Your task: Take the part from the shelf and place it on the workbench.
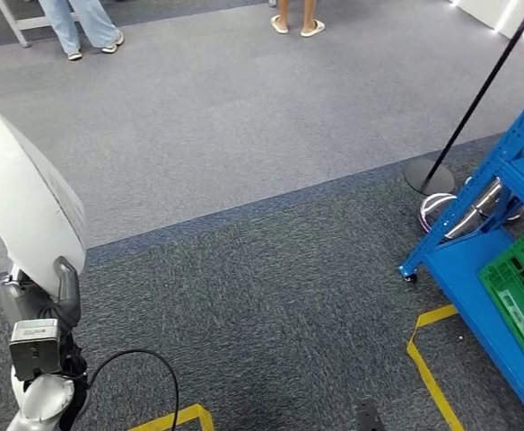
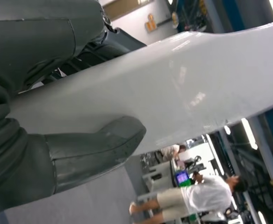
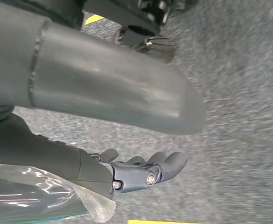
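Grey carpet (image 1: 246,135) is stretching across the room ahead of me, a paler band farther off and a darker one near me, with yellow tape (image 1: 430,368) marking lines on the dark part. Off to my right the blue shelf (image 1: 475,296) is standing on a small caster, and a green crate (image 1: 519,292) is sitting on its lowest level; what the crate is holding I cannot tell. Shiny metal tubes (image 1: 473,211) are lying behind the shelf's slanted post. Just beyond them a black pole (image 1: 479,94) is rising at a slant from a round dark base (image 1: 429,176). Two people are standing at the far edge of the carpet, one in jeans (image 1: 80,22), one in sandals (image 1: 299,22); I am seeing legs and feet.

I am holding the white part (image 1: 25,197) up at my left side. In the left wrist view my left hand (image 2: 57,154) is pressing its thick thumb against the part's glossy underside, with darker fingers over the other face, so the part is clamped between them. My right hand (image 3: 142,170) is hanging over the carpet, its fingers loosely apart and holding nothing.
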Robot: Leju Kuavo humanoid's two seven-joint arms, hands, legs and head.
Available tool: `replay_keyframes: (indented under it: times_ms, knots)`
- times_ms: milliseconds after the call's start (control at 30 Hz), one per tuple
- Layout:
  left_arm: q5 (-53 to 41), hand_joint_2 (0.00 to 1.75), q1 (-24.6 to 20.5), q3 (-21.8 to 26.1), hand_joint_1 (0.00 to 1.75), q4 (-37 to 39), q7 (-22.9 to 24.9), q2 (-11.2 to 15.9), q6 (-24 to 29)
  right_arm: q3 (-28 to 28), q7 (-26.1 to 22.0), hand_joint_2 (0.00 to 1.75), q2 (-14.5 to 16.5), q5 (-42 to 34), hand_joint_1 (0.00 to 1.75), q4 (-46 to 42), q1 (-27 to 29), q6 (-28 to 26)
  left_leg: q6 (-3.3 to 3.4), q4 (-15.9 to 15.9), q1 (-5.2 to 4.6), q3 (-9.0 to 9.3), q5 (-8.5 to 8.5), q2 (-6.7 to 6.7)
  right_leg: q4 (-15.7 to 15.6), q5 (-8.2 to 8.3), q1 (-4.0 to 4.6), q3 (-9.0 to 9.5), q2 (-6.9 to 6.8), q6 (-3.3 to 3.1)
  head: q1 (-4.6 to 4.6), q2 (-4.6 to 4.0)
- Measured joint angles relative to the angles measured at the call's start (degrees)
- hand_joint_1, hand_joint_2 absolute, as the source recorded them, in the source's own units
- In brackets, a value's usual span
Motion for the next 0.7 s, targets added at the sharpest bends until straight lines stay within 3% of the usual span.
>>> replay_keyframes:
  times_ms: [67,100,133,167,200,267,333,400,433,500,533,600,633,667,700]
  knots:
    - [0.01,1.75,-0.10,0.07,1.75,-0.07,0.00,-0.01,-0.15,0.00,0.26,0.00,0.01,0.03,0.00,0.01,0.05,0.32,0.38,0.00,0.00,-0.05,0.03,-1.36,8.27,-3.68,-0.05,-4.02,3.14,0.02,0.34,0.00]
    - [0.02,1.75,-0.11,0.09,1.75,-0.07,0.00,-0.02,-0.26,0.00,0.39,0.00,0.01,0.04,0.00,0.01,0.16,0.46,0.44,0.02,-0.07,-0.06,0.03,-2.20,11.90,-4.75,-0.03,-6.02,3.66,-0.01,0.43,0.00]
    - [0.03,1.75,-0.11,0.10,1.75,-0.07,0.00,-0.02,-0.36,0.00,0.48,0.00,0.01,0.06,0.00,0.01,0.24,0.54,0.46,0.06,-0.13,-0.05,0.03,-3.09,13.64,-4.66,-0.01,-7.24,3.85,-0.09,0.43,0.01]
    - [0.03,1.75,-0.10,0.10,1.75,-0.07,0.00,-0.02,-0.42,0.00,0.52,0.00,0.01,0.08,0.00,0.01,0.25,0.57,0.45,0.12,-0.16,-0.02,0.03,-3.97,12.89,-3.32,0.00,-7.31,3.97,-0.21,0.42,0.01]
    - [0.03,1.75,-0.11,0.11,1.75,-0.07,0.00,-0.03,-0.45,0.00,0.54,0.00,0.01,0.09,0.00,0.01,0.21,0.59,0.41,0.21,-0.17,0.03,0.00,-4.83,9.93,-1.07,-0.01,-6.30,4.27,-0.37,0.43,0.00]
    - [0.02,1.75,-0.17,0.12,1.75,-0.07,0.00,-0.05,-0.48,0.01,0.56,0.00,0.01,0.12,0.00,0.01,0.10,0.61,0.14,0.54,-0.15,-0.07,-0.12,-6.40,1.65,2.93,-0.25,-2.96,6.72,-0.64,0.41,-0.01]
    - [0.02,1.75,-0.27,0.17,1.75,-0.07,0.00,-0.05,-0.48,0.02,0.60,0.00,0.01,0.13,0.00,0.01,0.08,0.63,-0.48,0.80,0.02,-0.54,-0.04,-7.81,-2.62,4.03,-0.36,-0.88,8.78,-0.78,0.38,0.00]
    - [0.02,1.75,-0.22,0.26,1.75,-0.07,0.00,-0.06,-0.48,0.01,0.65,0.00,0.01,0.14,0.00,0.01,0.08,0.65,-1.27,0.68,0.28,-0.96,0.31,-9.16,-2.92,4.02,-0.20,-0.42,8.10,-1.06,0.36,0.01]
    - [0.04,1.75,-0.15,0.32,1.75,-0.07,0.00,-0.06,-0.49,0.01,0.66,0.00,0.03,0.15,0.00,0.01,0.00,0.65,-1.57,0.86,0.28,-1.13,0.20,-8.80,-3.16,4.19,-0.20,-0.28,7.40,-1.39,0.33,0.01]
    - [0.21,1.75,-0.45,0.47,1.75,-0.07,0.00,-0.02,-0.57,0.01,0.65,0.00,0.08,0.17,0.00,0.00,-0.24,0.55,-2.04,3.72,0.13,-2.44,-1.62,-5.92,-3.72,4.48,-0.27,0.04,5.86,-2.09,0.03,0.01]
    - [0.35,1.75,-0.72,0.53,1.75,-0.05,0.00,-0.02,-0.62,0.02,0.64,0.00,0.10,0.18,0.00,-0.01,-0.29,0.34,-2.21,6.88,0.11,-3.83,-3.36,-3.89,-3.83,4.49,-0.20,0.15,5.00,-2.34,-0.09,0.01]
    - [0.59,1.75,-1.11,0.56,1.75,0.05,0.00,-0.04,-0.64,0.01,0.58,0.00,0.13,0.22,0.00,-0.01,-0.26,-0.35,-2.56,14.19,0.26,-7.17,-6.61,-2.06,-3.85,4.33,0.00,0.20,3.24,-2.59,-0.20,0.01]
    - [0.64,1.75,-1.13,0.56,1.75,0.16,0.00,-0.04,-0.63,0.01,0.56,0.00,0.14,0.28,0.00,-0.01,-0.29,-0.63,-2.67,16.36,0.36,-8.11,-7.14,-1.79,-3.84,4.24,0.06,0.23,2.34,-2.65,-0.20,0.01]
    - [0.69,1.75,-1.11,0.56,1.75,0.26,0.00,-0.04,-0.63,0.03,0.56,0.00,0.15,0.36,0.00,-0.01,-0.37,-0.70,-2.72,16.32,0.43,-7.97,-6.54,-1.63,-3.83,4.15,0.10,0.28,1.50,-2.64,-0.21,0.01]
    - [0.80,1.75,-1.12,0.56,1.75,0.34,0.00,-0.03,-0.63,0.08,0.60,0.00,0.17,0.46,0.00,-0.01,-0.49,-0.60,-2.69,13.97,0.46,-6.67,-4.96,-1.33,-3.82,4.03,0.12,0.41,0.71,-2.57,-0.23,0.01]
